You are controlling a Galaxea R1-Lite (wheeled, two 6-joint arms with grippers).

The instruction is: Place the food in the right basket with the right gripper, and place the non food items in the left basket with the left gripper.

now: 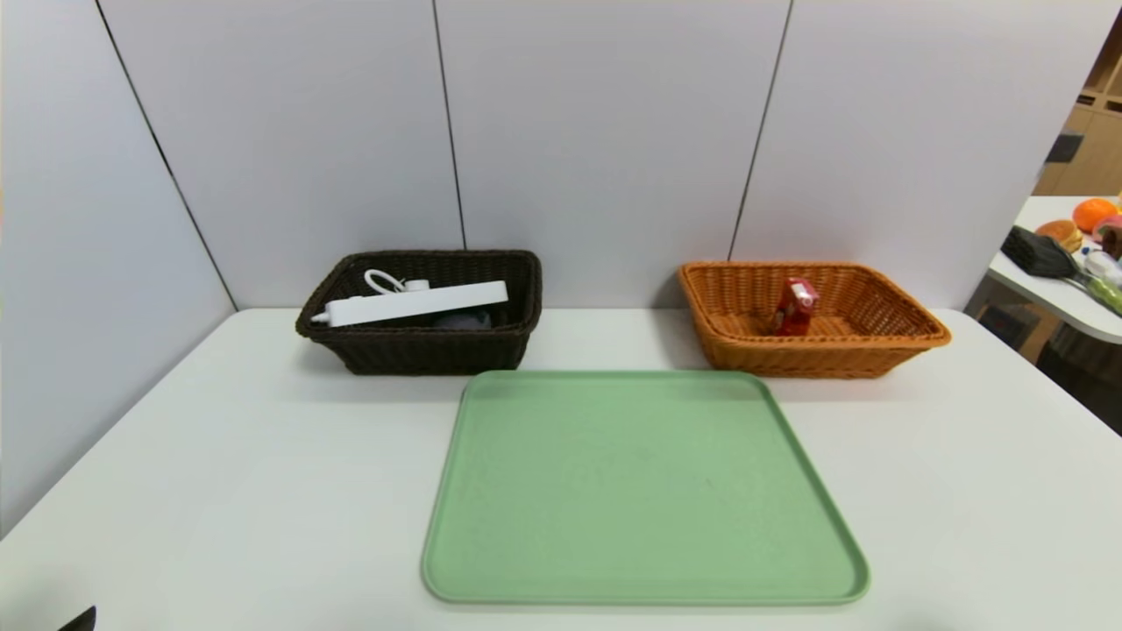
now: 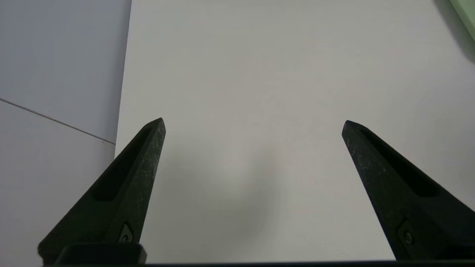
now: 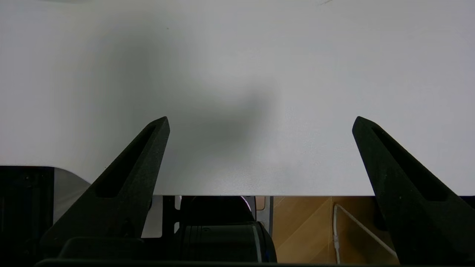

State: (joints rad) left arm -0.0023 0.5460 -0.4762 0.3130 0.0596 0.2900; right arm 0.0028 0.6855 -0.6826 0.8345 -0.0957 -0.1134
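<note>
While the green tray [image 1: 644,491] is lying bare on the white table [image 1: 219,456], everything else is sitting around it. Head view: dark brown basket [image 1: 434,355] is standing beyond the tray, off toward its left far corner. White power strip [image 1: 416,304] is lying tilted in that basket, one end up near the left rim, white cord [image 1: 381,280] looping behind it. Dark grey cloth [image 1: 465,321] is sitting low in there, partly hidden by the strip. Orange-tan basket [image 1: 824,359] is standing beyond the tray's right far corner; red snack packet [image 1: 796,307] is standing upright inside. Side table with an orange [image 1: 1094,215] and other items is showing well right of the tray.

Left wrist view: left gripper [image 2: 254,124] is hovering over the table, left of the tray, jaws spread wide, holding nothing. Tray edge is just showing.

Right wrist view: right gripper [image 3: 262,120] is hovering over the table's near edge, nearer the robot than the tray, jaws also spread wide, gripping nothing.
</note>
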